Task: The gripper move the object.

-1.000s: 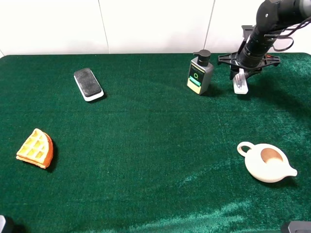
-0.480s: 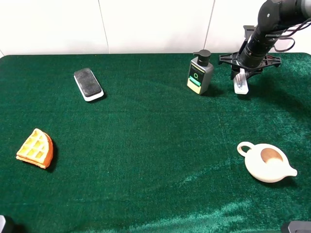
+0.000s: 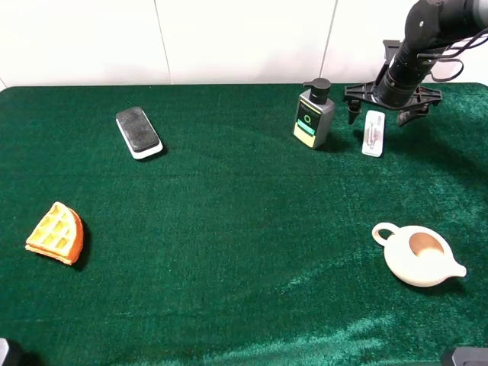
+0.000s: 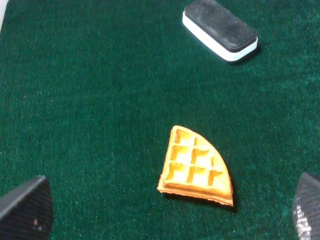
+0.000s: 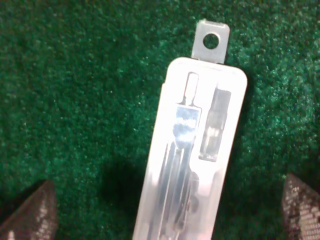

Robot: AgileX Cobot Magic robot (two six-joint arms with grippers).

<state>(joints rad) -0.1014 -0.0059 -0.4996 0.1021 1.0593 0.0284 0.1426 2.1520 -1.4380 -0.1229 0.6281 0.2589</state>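
The object, a slim white cassette [image 3: 373, 133] with a small tab, lies flat on the green cloth at the back right, just right of a grey bottle. The right wrist view shows it close up [image 5: 192, 150], tab end away from the camera. My right gripper [image 3: 377, 117] hangs just above its far end, jaws wide open on either side, not touching it; the fingertips [image 5: 30, 212] show at the frame corners. My left gripper [image 4: 165, 212] is open and empty above a waffle piece at the front left.
A grey pump bottle [image 3: 313, 115] stands close to the left of the cassette. A black-topped white slab [image 3: 138, 132] lies at the back left, an orange waffle wedge [image 3: 56, 232] at the front left, a cream teapot-like dish [image 3: 418, 255] at the front right.
The right gripper held the cassette tilted on end; its jaws have now opened and the cassette lies flat on the cloth. The left arm has not moved.
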